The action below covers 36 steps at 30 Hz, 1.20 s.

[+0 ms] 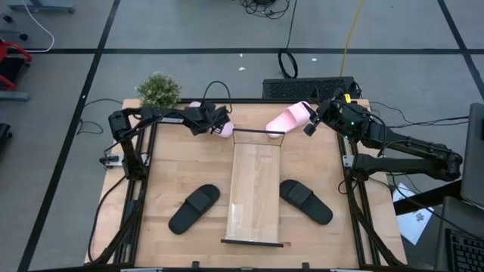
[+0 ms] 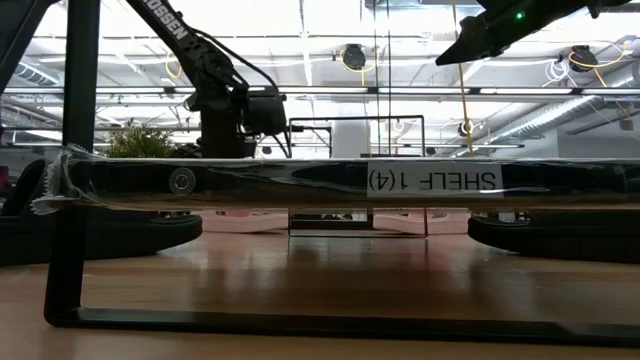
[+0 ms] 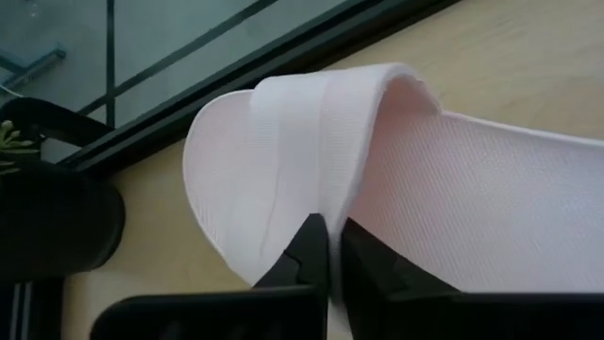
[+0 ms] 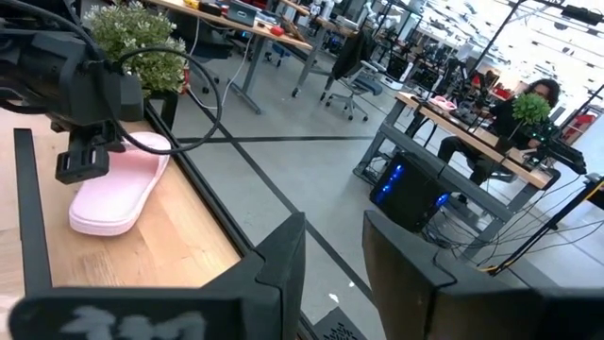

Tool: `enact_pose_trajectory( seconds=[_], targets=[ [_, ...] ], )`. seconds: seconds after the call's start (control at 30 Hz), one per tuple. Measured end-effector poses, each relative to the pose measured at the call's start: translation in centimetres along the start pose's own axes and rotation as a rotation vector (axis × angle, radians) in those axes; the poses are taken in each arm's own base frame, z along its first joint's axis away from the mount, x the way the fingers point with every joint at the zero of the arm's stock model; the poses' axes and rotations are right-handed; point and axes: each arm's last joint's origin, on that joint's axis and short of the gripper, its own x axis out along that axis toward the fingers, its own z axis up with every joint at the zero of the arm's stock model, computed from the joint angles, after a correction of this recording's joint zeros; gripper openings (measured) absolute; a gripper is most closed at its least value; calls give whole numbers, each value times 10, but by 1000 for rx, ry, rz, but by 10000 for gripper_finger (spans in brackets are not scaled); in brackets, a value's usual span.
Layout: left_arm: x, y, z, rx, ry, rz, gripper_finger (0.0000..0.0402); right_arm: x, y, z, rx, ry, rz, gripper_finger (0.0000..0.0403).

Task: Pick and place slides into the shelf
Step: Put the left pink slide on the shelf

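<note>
A pale pink slide lies sole-down at the table's far edge, left of the shelf. My left gripper is shut on it. A second pink slide sits at the shelf's far end, under the black end bar. My right gripper hangs raised beside this slide, open, with nothing between its fingers. Two black slides lie flat on the table, one left of the shelf and one right of it. My left gripper pinches the open edge of the pink slide's strap between its two fingers, one finger on the strap's outer face and the other on the footbed side. The fingers slant down onto it from the table's left. The slide's sole stays on the table.
A small potted plant stands at the far left corner. A black frame rail runs along the table's far edge just beyond the held slide. A black vented box and cables lie on the floor past that edge.
</note>
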Motion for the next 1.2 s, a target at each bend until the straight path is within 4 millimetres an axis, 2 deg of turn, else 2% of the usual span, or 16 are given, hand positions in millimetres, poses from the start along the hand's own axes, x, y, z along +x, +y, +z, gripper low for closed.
enact_pose_trajectory(
  seconds=[0.13, 0.33, 0.5, 0.67, 0.8, 0.97, 1.07, 1.2],
  targets=[
    [-15, 7, 6, -43, -12, -45, 3, 0, 0, 0, 0, 0, 0, 100],
    [-63, 30, 32, -119, -167, -57, 2, 0, 0, 0, 2, 0, -1, 100],
    [-116, 48, 58, -204, -331, -126, 1, 0, 0, 0, 30, 0, -1, 100],
    [-167, 57, 67, -190, -421, -166, 1, 0, 0, 0, 24, 1, -5, 100],
    [-210, 58, 63, -145, -460, -209, 0, 0, 0, 0, 19, -1, -7, 100],
    [-254, 49, 49, -93, -514, -331, 0, 0, 0, 0, 19, -1, -7, 100],
    [-275, 43, 35, -56, -534, -409, 0, 0, 0, 0, 20, -1, -7, 100],
    [-293, 35, 12, 14, -536, -479, 0, 0, 0, 1, 49, -8, -2, 100]
  ],
)
